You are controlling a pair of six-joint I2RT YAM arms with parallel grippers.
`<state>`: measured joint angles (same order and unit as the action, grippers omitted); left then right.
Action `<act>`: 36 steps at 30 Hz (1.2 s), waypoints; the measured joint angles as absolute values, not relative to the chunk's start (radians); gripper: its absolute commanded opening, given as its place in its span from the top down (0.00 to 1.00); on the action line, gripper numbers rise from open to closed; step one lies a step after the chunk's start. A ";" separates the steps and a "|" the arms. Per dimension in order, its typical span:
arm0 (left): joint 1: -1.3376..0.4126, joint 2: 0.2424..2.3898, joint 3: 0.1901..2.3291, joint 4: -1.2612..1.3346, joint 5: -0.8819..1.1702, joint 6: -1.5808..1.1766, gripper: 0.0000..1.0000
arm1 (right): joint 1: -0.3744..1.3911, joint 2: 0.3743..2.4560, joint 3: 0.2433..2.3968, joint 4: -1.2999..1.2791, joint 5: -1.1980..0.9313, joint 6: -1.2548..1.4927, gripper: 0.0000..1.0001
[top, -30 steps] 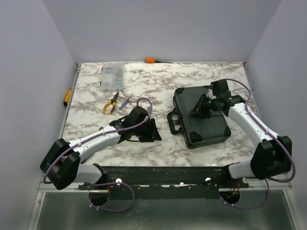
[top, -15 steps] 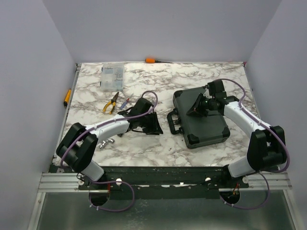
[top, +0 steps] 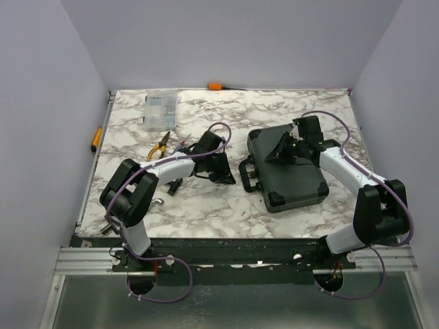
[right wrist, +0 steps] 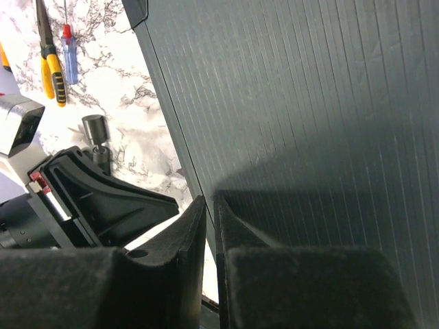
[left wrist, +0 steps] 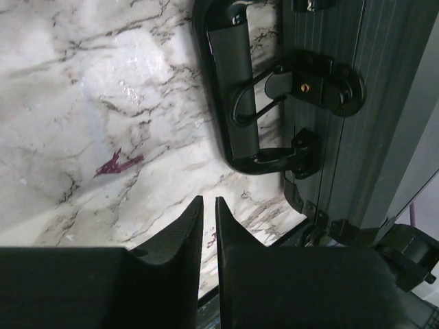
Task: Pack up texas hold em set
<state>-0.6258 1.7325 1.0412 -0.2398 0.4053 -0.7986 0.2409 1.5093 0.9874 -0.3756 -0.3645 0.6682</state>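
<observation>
The set's black hard case [top: 291,177] lies closed on the marble table, right of centre, its handle [top: 247,176] facing left. My left gripper [top: 226,175] is low over the table just left of that handle [left wrist: 233,89]. Its fingers [left wrist: 209,200] are shut to a thin slit with nothing between them. My right gripper [top: 278,156] hovers over the ribbed lid [right wrist: 309,103] near its left edge, its jaws [right wrist: 209,200] also shut and empty. Chips, cards, discs and dice are out of view.
Yellow-handled pliers [top: 159,147] and a small screwdriver [top: 180,147] lie behind my left arm. A clear parts box [top: 160,110] is at the back left. Orange-handled tools rest at the back edge [top: 218,86] and the left edge [top: 96,139].
My left arm has swung right and to the back, towards the case handle while its jaws closed. My right gripper shifted slightly back over the lid and narrowed a little.
</observation>
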 measured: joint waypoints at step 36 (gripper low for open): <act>-0.624 1.953 1.234 -0.226 0.421 -0.822 1.00 | 0.240 1.529 0.995 -0.375 -0.391 0.609 0.87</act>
<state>-0.6235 1.9526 1.2335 -0.2260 0.4206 -0.8215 0.2401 1.5288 0.9947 -0.3748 -0.3912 0.6086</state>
